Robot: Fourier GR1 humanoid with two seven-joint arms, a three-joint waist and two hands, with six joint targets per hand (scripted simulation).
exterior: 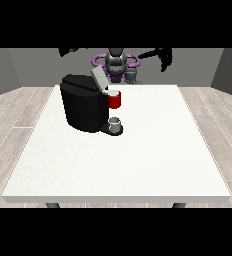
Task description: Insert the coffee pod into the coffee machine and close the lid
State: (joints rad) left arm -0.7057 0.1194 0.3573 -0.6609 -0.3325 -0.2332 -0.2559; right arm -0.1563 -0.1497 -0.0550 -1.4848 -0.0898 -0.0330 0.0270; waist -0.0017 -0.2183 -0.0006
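Across the white surface (138, 160), in the front view, the black coffee machine (84, 107) stands at about ten o'clock from the middle, its grey lid (99, 78) tilted up and open. A red pod holder (114, 99) sits on the machine's right flank, with something pale at its top that may be the coffee pod; I cannot tell for certain. Below it a small grey cup (115, 124) rests on the machine's base.

Both hands are raised well above and behind the machine, at twelve o'clock near the robot. For the hand at the view's left (70, 50) I cannot tell how it is set. The hand at the view's right (163, 57) hangs down, holding nothing; its state is equally unclear.

By my judgement, the lid remains to be closed. A downward reach from so high could strike the upright lid sideways or nudge the machine, shifting the cup.
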